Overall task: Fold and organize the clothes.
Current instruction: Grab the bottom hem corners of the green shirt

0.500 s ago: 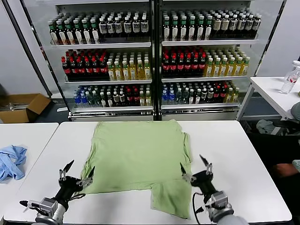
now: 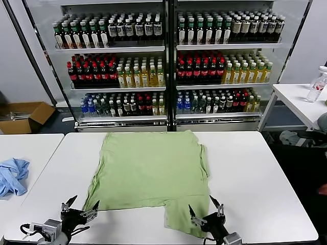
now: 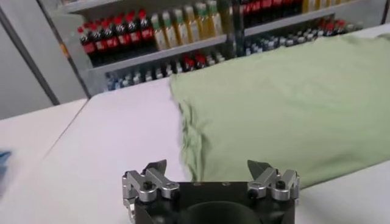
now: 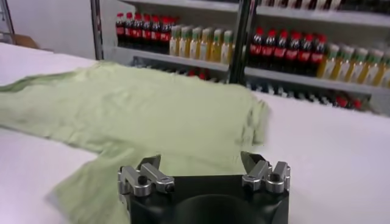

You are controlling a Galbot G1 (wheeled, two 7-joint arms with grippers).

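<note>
The counter (image 2: 265, 168) fills the foreground, white and wide, with a drinks fridge (image 2: 168, 61) behind it. Spread flat across its middle lies the shirt (image 2: 150, 168), pale green, plain side up as far as I can see; no buttons or print show. Its long axis runs left to right across the counter, and a flap, probably a sleeve, juts out toward the near edge on the robot's right.

Both arms sit low at the near edge, so the shirt lies straight ahead of each. The left tool (image 2: 78, 210) hangs over bare counter just outside the shirt's near left corner, its jaws spread wide and holding nothing. The right tool (image 2: 205, 213) is just as wide and just as empty, and it sits at the outer edge of that jutting flap, so I judge the right arm the nearer to cloth. Either could reach a hem with a short push forward.

From above, the head view gives the whole outline and the blue garment (image 2: 13, 176) off on the neighbouring counter. The left wrist view shows instead how the shirt's side edge (image 3: 186, 146) ripples and lifts slightly off the surface. The right wrist view shows the flap (image 4: 85, 189) lying close under the right tool (image 4: 202, 163), with a puckered fold (image 4: 259, 125) farther on.
</note>
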